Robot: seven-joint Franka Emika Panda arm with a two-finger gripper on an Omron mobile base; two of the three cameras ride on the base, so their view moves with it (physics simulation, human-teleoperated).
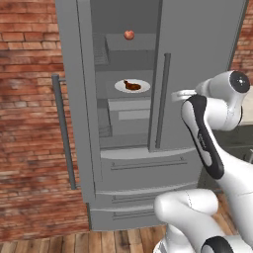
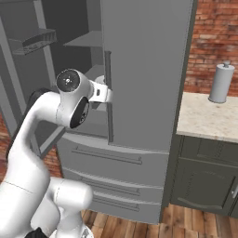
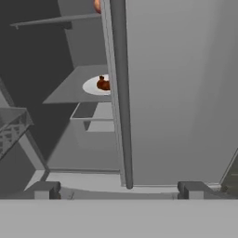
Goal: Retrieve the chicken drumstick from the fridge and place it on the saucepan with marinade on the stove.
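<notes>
— Reaching for the drumstick (image 1: 131, 85) is the step in hand; how is it best done?

— The pincer (image 3: 119, 188) is seen with its tips apart and nothing between them, just before the bar handle (image 3: 120, 93) of the closed right door (image 1: 197, 69). The drumstick is found on a white plate (image 1: 121, 87) on a middle shelf of the fridge (image 1: 79, 99), behind the open left side. The hand should be shifted toward the opening so the closed door's edge and handle are cleared, then brought in level under the shelf above. The thick end is probably the safer part to be gripped.

— What is counted?

— One drumstick, one plate, one apple (image 1: 129, 34) on the upper shelf. Two bar handles are seen, and three drawers below. One paper-towel roll (image 2: 221, 82) is stood on the surface (image 2: 204, 118) to the right.

— And the stove?

— It cannot be told from here.
</notes>
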